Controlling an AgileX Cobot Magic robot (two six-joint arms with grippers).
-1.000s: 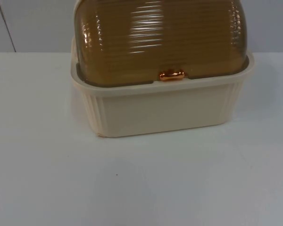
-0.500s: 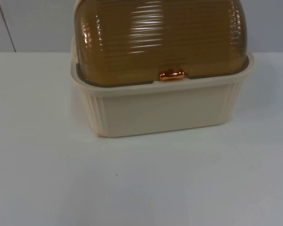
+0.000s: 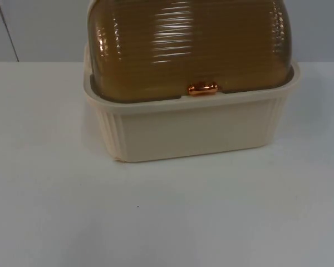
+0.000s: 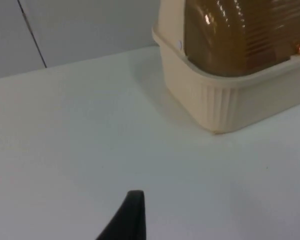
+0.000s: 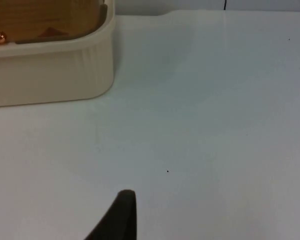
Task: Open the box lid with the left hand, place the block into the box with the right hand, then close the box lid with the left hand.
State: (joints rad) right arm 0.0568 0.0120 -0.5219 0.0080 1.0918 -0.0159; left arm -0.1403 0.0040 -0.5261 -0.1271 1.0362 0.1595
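Nothing has moved since the earlier top views. From above, one cream box stands on the white counter against the grey wall, its one ribbed amber lid shut, one copper latch at the front rim; the lid's top is cut off. Left wrist view: one black fingertip of the left tool hangs over bare counter, box nearby; its state I cannot tell. Right wrist view: the right tool's fingertip likewise, state unclear.
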